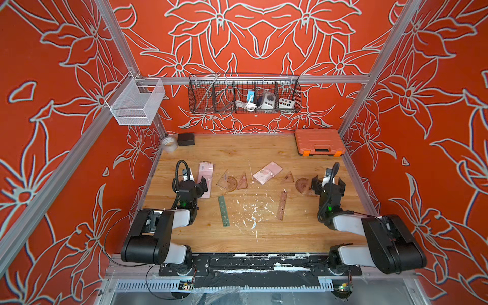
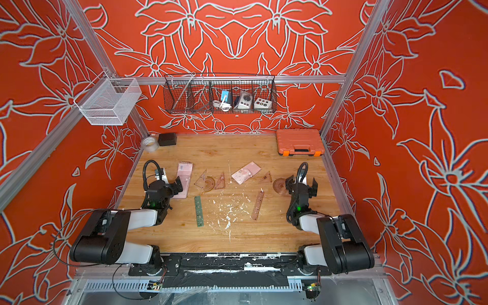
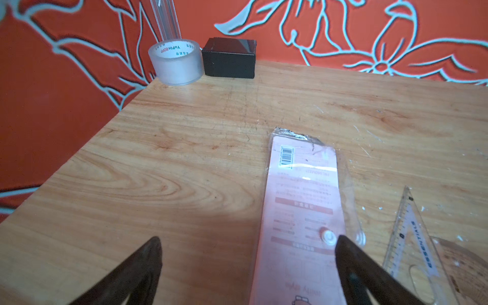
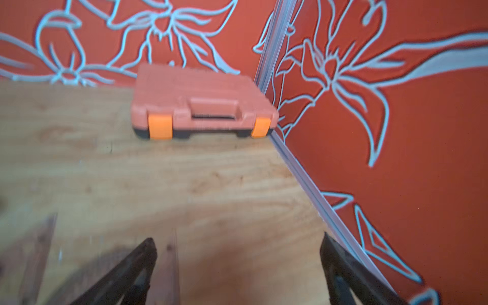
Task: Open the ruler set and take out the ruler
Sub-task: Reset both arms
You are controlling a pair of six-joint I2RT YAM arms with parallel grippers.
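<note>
two spread, empty grippers: left gripper (image 3: 248, 240) over ruler set pouch (image 3: 301, 198), likely lining up snap button (image 3: 328, 235); right gripper (image 1: 328, 182) parked aside.

YuPin BOPP on tape roll (image 3: 175, 62), ESSENTIALS on set square (image 3: 416, 237)

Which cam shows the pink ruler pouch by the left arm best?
Left wrist: the pink ruler pouch is close, barcode and snap button visible. Both top views show it small, partly under the left pincer. Right wrist misses it.
</note>
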